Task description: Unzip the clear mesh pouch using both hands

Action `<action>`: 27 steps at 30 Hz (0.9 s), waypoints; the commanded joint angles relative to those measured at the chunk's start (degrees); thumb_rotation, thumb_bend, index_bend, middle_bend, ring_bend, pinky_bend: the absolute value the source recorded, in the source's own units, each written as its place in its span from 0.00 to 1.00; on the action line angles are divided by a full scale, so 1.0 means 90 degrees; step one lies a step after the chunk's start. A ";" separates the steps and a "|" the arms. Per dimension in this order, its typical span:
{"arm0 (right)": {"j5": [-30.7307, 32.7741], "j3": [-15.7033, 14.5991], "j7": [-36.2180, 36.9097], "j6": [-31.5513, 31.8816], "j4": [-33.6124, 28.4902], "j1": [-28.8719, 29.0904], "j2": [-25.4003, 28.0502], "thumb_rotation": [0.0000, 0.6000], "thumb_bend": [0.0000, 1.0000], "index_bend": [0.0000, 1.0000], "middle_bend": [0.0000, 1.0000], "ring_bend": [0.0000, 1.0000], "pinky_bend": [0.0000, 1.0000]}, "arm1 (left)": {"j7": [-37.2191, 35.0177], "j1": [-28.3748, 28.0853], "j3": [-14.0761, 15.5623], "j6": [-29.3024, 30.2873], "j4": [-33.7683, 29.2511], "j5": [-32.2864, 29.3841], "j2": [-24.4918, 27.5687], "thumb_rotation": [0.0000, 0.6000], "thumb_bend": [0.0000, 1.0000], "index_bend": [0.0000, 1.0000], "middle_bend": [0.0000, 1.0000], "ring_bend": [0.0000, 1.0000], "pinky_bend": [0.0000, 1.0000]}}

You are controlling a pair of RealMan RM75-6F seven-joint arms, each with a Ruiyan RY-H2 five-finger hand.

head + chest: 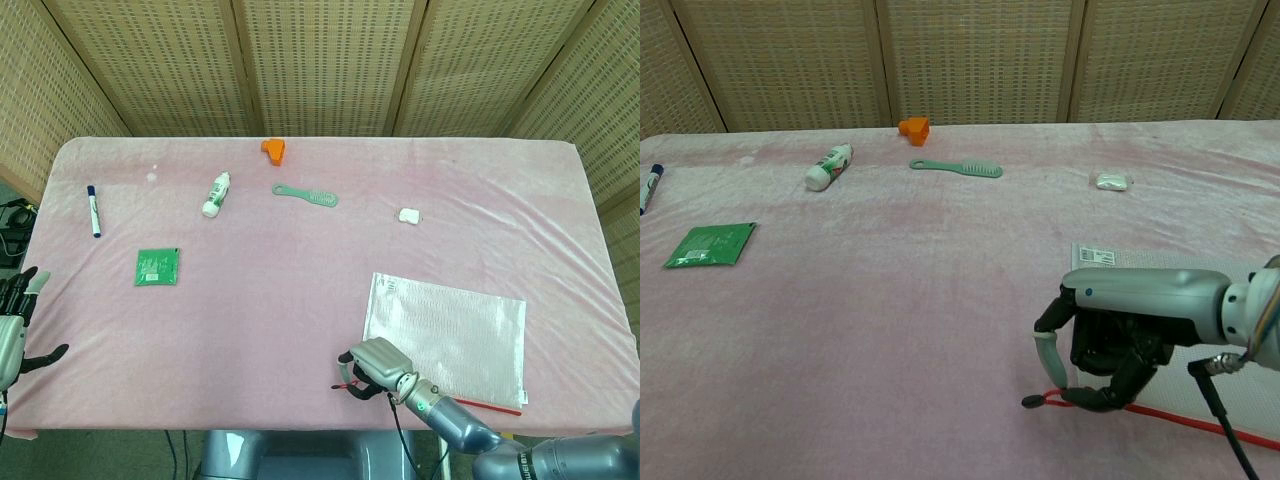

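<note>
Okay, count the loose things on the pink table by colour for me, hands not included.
Green: 2, packet and comb
White: 3, tube, marker, small lump
Orange: 1, block
Clear: 1, mesh pouch
Total: 7

Your right hand (1110, 355) is low at the near edge of the desk (300, 300), with its back turned up. Its fingers (1110, 392) are curled under and closed tight, and they pinch a thin red strip. Your right arm (470, 435) comes in from the bottom right and lies low and flat.

Your left hand (15, 320) is far off at the left edge, just off the desk. Its dark fingers (20, 285) are spread apart and it holds nothing. Your 2 hands are well apart.
</note>
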 commanded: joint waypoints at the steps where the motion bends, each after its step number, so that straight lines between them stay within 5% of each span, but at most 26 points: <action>1: -0.0220 0.0221 0.0476 -0.0117 -0.0208 -0.0083 0.0280 1.00 0.85 0.80 1.00 0.94 1.00 | -0.0031 0.0009 0.0008 0.0018 -0.0013 0.0026 0.0017 1.00 0.00 0.00 0.00 0.00 0.00; 11: -0.0564 0.1074 0.2261 -0.0817 -0.0671 -0.0048 0.1241 1.00 0.85 0.81 1.00 0.94 1.00 | -0.0206 0.0034 0.0009 0.0053 -0.0030 0.0063 0.0093 1.00 0.00 0.00 0.00 0.00 0.00; 27: -0.0302 0.2253 0.3980 -0.1553 -0.1007 0.0269 0.2152 1.00 0.85 0.82 1.00 0.94 1.00 | -0.0349 -0.0018 0.0000 -0.0082 -0.0053 0.0021 0.0159 1.00 0.00 0.00 0.00 0.00 0.00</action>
